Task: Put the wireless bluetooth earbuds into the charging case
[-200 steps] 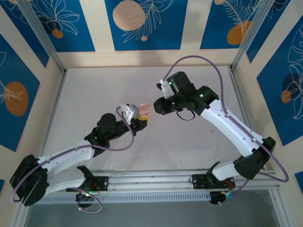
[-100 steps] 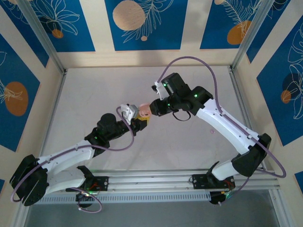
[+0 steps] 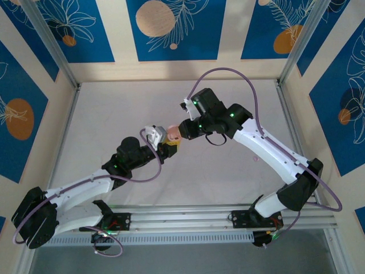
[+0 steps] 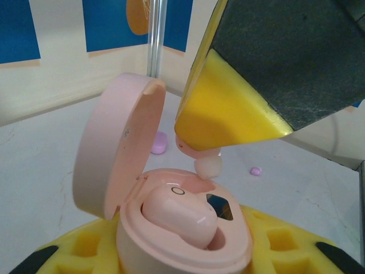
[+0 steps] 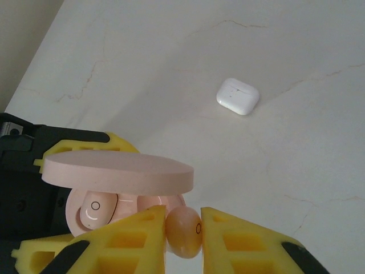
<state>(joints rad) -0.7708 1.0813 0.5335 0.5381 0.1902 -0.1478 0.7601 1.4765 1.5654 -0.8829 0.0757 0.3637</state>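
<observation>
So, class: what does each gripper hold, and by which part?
The right gripper pinches a pink earbud by its rounded body. The left gripper clamps the pink case by its base, with the open lid free.

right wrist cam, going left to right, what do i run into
seated earbud → pinched earbud in the right claw → white case on the table. The open pink case spans the first two, so it is left out.
</observation>
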